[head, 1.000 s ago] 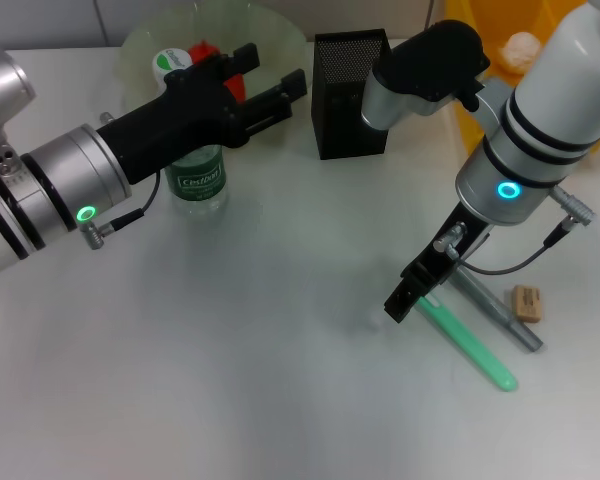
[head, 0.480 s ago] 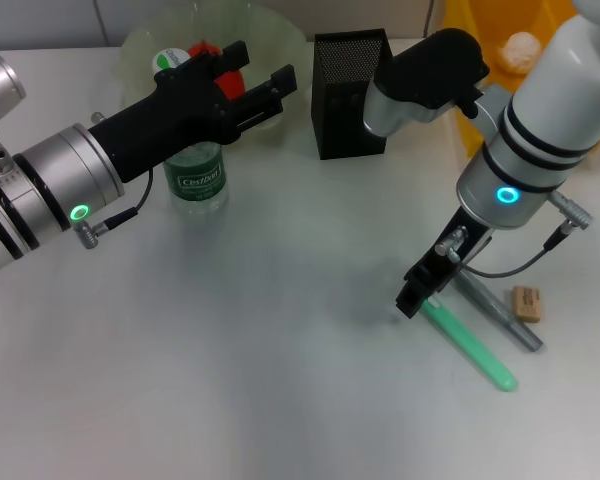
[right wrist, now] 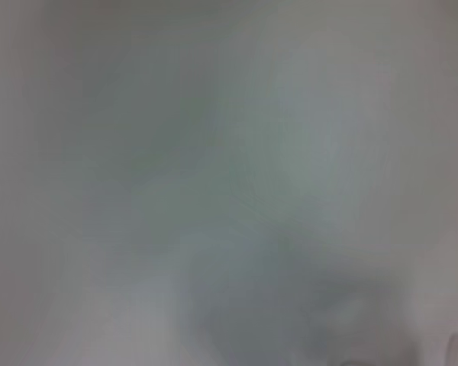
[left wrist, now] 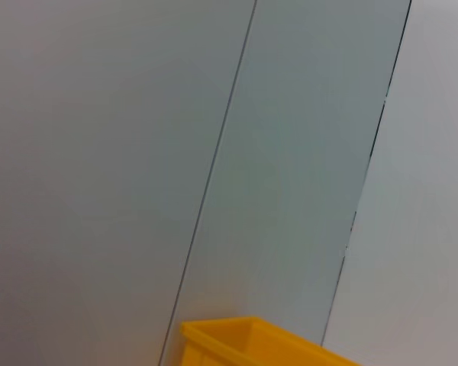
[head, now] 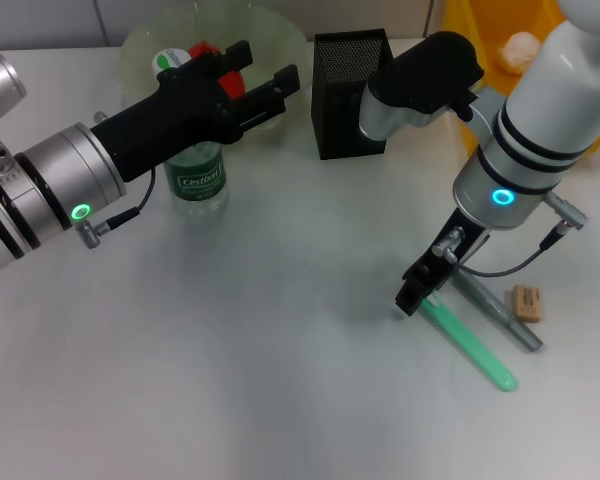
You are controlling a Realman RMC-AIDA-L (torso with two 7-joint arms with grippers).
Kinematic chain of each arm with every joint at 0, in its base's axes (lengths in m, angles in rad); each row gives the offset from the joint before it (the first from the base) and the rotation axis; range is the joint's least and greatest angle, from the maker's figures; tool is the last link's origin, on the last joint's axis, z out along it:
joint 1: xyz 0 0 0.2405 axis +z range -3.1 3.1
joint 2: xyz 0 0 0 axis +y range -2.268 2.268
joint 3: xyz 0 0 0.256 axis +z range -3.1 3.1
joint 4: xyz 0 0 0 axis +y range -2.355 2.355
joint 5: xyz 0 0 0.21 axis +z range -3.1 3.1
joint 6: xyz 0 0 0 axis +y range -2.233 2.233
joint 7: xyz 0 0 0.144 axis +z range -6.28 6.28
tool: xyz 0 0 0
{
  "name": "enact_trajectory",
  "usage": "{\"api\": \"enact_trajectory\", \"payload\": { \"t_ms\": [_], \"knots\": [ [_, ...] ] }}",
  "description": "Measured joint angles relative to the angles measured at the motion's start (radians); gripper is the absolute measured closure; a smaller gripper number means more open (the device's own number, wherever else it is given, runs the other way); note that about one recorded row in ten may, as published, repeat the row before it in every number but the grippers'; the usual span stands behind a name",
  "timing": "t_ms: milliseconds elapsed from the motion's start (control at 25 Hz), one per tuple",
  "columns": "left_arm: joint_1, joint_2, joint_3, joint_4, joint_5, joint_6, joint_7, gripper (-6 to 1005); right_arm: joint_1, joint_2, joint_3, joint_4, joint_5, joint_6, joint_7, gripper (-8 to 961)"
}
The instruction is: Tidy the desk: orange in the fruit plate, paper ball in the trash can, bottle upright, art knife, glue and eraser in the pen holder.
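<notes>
Over the last second the right gripper had drifted slightly to the robot's right and settled low over the near end of the green stick, which I took for the glue. Whether its fingers were released or clenched could not be told from the head view, and the right wrist view gave only a blur of the desk. The stick lay flat, close to a grey pen-like tool, probably the art knife, with the eraser just beside them. None of the three had shifted, so no pickup had happened yet; the arm looked lined up for a grasp on the stick.

The left gripper had stayed almost still, its fingers spread and holding nothing, above and clear of the bottle. The bottle stood upright near the fruit plate, with the orange partly visible in the plate behind the arm. The paper ball sat inside the trash can.

So the first three jobs read as finished, and only the small items remained to go into the pen holder.
</notes>
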Motion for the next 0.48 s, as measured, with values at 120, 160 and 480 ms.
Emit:
{"api": "enact_trajectory", "payload": {
  "t_ms": [120,160,480],
  "knots": [
    [0.000,0.000,-0.001,0.000,0.000,0.004,0.000,230,0.000,0.000,-0.001,0.001,0.000,0.009,0.000,456],
    [0.000,0.000,-0.001,0.000,0.000,0.006,0.000,230,0.003,0.000,-0.002,0.006,0.000,0.011,0.000,456],
    [0.000,0.000,-0.003,0.000,0.000,0.010,-0.001,230,0.013,0.000,-0.002,0.028,0.000,0.019,0.000,455]
  ]
}}
